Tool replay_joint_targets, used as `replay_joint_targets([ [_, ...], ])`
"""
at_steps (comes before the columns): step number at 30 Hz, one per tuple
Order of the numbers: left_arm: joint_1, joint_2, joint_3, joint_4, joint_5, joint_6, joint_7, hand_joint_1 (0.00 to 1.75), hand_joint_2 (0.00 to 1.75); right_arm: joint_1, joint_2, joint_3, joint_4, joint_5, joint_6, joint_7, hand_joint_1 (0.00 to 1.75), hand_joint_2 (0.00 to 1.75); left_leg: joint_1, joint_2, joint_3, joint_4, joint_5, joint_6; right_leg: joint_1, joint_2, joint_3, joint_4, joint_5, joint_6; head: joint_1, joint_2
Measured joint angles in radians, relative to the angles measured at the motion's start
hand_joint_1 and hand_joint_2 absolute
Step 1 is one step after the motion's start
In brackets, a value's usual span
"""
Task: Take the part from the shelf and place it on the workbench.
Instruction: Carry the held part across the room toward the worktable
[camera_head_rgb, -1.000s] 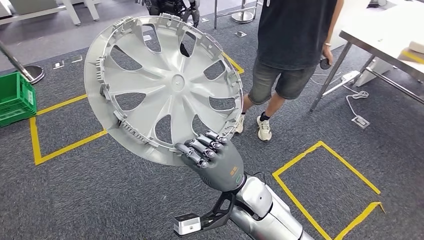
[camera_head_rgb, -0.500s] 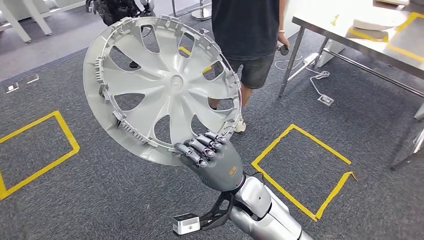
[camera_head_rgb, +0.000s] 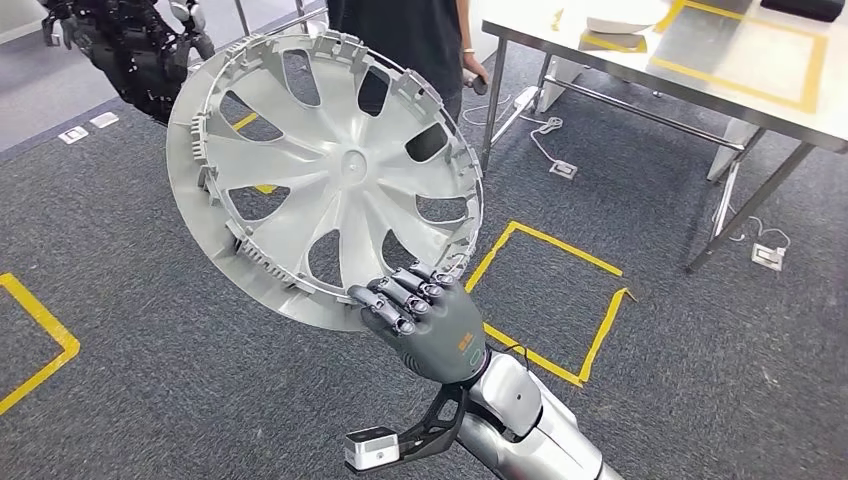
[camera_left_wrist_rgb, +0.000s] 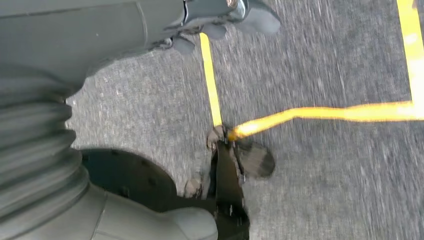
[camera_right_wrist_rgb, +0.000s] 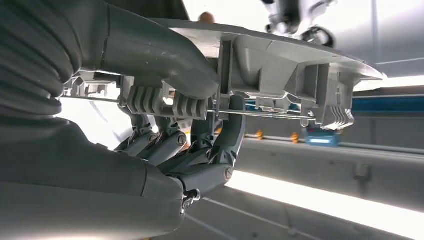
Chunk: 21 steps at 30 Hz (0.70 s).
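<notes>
The part is a large silver wheel cover with its ribbed inner side toward me, held up tilted in front of my chest. My right hand grips its lower rim, fingers curled over the inner edge. In the right wrist view the thumb presses one face of the wheel cover's rim and the dark fingers wrap the other. The metal workbench with yellow tape outlines stands at the upper right. My left hand hangs over the carpet and holds nothing.
A person in dark clothes stands behind the wheel cover, beside the workbench's leg. A dark robot is at the upper left. Yellow tape squares mark the grey carpet. A cable and floor socket lie under the bench. A white object rests on it.
My view has turned: the floor, the person and the tape marks slid left, and the workbench came closer at the upper right. The wheel cover stays in my right hand's grip as before.
</notes>
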Motion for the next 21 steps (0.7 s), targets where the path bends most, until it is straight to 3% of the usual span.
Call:
replay_joint_targets([
  [2, -0.004, 0.001, 0.008, 0.000, -0.002, -0.009, 0.000, 0.00, 1.75, -0.001, 0.001, 0.000, -0.001, 0.002, 0.004, 0.004, 1.75, 1.75, -0.005, 0.021, 0.000, 0.006, -0.005, -0.009, 0.006, -0.035, 0.062, -0.111, 0.028, -0.012, -0.001, 0.000],
  [3, -0.006, 0.001, 0.012, 0.000, -0.006, -0.010, 0.000, 0.00, 1.75, -0.001, 0.002, 0.000, -0.001, 0.003, 0.007, 0.004, 1.75, 1.75, -0.008, 0.030, 0.000, 0.007, -0.006, -0.014, 0.009, -0.041, 0.069, -0.130, 0.030, -0.019, -0.001, 0.000],
  [5, -0.009, 0.002, 0.018, 0.000, -0.013, -0.004, 0.003, 0.00, 1.75, 0.000, 0.003, 0.000, -0.002, 0.004, 0.011, 0.004, 1.75, 1.75, -0.009, 0.046, 0.003, 0.005, -0.007, -0.025, 0.011, -0.018, 0.065, -0.132, 0.036, -0.032, -0.002, 0.000],
  [6, -0.011, 0.002, 0.021, 0.000, -0.016, 0.004, 0.008, 0.00, 1.75, 0.001, 0.003, 0.000, -0.002, 0.004, 0.013, 0.003, 1.75, 1.75, -0.007, 0.038, 0.002, 0.009, -0.012, -0.032, 0.010, -0.008, 0.064, -0.135, 0.039, -0.038, -0.002, 0.000],
  [8, -0.012, 0.002, 0.024, 0.000, -0.019, 0.027, 0.025, 0.00, 1.75, -0.001, 0.005, 0.000, -0.002, 0.003, 0.017, 0.002, 1.75, 1.75, -0.002, -0.011, -0.020, 0.061, -0.048, -0.044, 0.004, 0.011, 0.064, -0.141, 0.046, -0.049, -0.005, 0.000],
  [10, -0.010, 0.002, 0.027, 0.001, -0.023, 0.046, 0.041, 0.00, 1.75, -0.004, 0.009, 0.000, -0.002, 0.002, 0.020, 0.000, 1.75, 1.75, 0.002, -0.059, -0.078, 0.186, -0.111, -0.051, 0.002, 0.034, 0.061, -0.142, 0.049, -0.054, -0.007, 0.000],
  [11, -0.008, 0.002, 0.029, 0.001, -0.026, 0.050, 0.046, 0.00, 1.75, -0.005, 0.011, 0.000, -0.001, 0.001, 0.020, -0.002, 1.75, 1.75, 0.003, -0.066, -0.106, 0.246, -0.133, -0.052, 0.001, 0.047, 0.059, -0.141, 0.050, -0.055, -0.007, 0.000],
  [12, -0.006, 0.002, 0.031, 0.001, -0.030, 0.053, 0.049, 0.00, 1.75, -0.005, 0.011, 0.000, -0.001, 0.001, 0.020, -0.004, 1.75, 1.75, 0.004, -0.069, -0.122, 0.278, -0.136, -0.053, 0.001, 0.061, 0.058, -0.140, 0.051, -0.054, -0.007, 0.000],
  [13, -0.006, 0.002, 0.032, 0.002, -0.033, 0.054, 0.052, 0.00, 1.75, -0.005, 0.011, 0.000, 0.000, 0.002, 0.020, -0.005, 1.75, 1.75, 0.005, -0.070, -0.121, 0.273, -0.120, -0.053, 0.000, 0.075, 0.057, -0.138, 0.052, -0.053, -0.007, 0.000],
  [14, -0.006, 0.002, 0.033, 0.002, -0.035, 0.054, 0.053, 0.00, 1.75, -0.005, 0.011, 0.000, 0.000, 0.003, 0.020, -0.007, 1.75, 1.75, 0.007, -0.074, -0.100, 0.228, -0.088, -0.052, -0.001, 0.090, 0.056, -0.135, 0.052, -0.051, -0.007, 0.000],
  [16, -0.007, 0.001, 0.033, 0.002, -0.038, 0.052, 0.048, 0.00, 1.75, -0.005, 0.011, 0.000, 0.000, 0.006, 0.020, -0.008, 1.75, 1.75, 0.015, -0.120, -0.037, 0.094, -0.029, -0.053, -0.004, 0.118, 0.052, -0.129, 0.054, -0.043, -0.008, 0.000],
  [18, -0.008, -0.002, 0.033, 0.002, -0.039, 0.049, 0.038, 0.00, 1.75, -0.007, 0.012, 0.000, 0.000, 0.009, 0.021, -0.009, 1.75, 1.75, 0.019, -0.163, -0.007, 0.022, -0.013, -0.048, -0.006, 0.143, 0.042, -0.128, 0.060, -0.028, -0.009, 0.000],
  [19, -0.008, -0.003, 0.033, 0.003, -0.039, 0.048, 0.033, 0.00, 1.75, -0.009, 0.013, 0.000, -0.001, 0.009, 0.022, -0.010, 1.75, 1.75, 0.017, -0.167, -0.005, 0.018, -0.015, -0.042, -0.007, 0.155, 0.037, -0.130, 0.065, -0.018, -0.009, 0.000],
  [21, -0.009, -0.006, 0.033, 0.002, -0.041, 0.048, 0.022, 0.00, 1.75, -0.010, 0.013, 0.000, -0.001, 0.008, 0.028, -0.012, 1.75, 1.75, 0.015, -0.139, -0.004, 0.014, -0.005, -0.024, -0.011, 0.170, 0.029, -0.135, 0.073, -0.002, -0.007, 0.000],
])
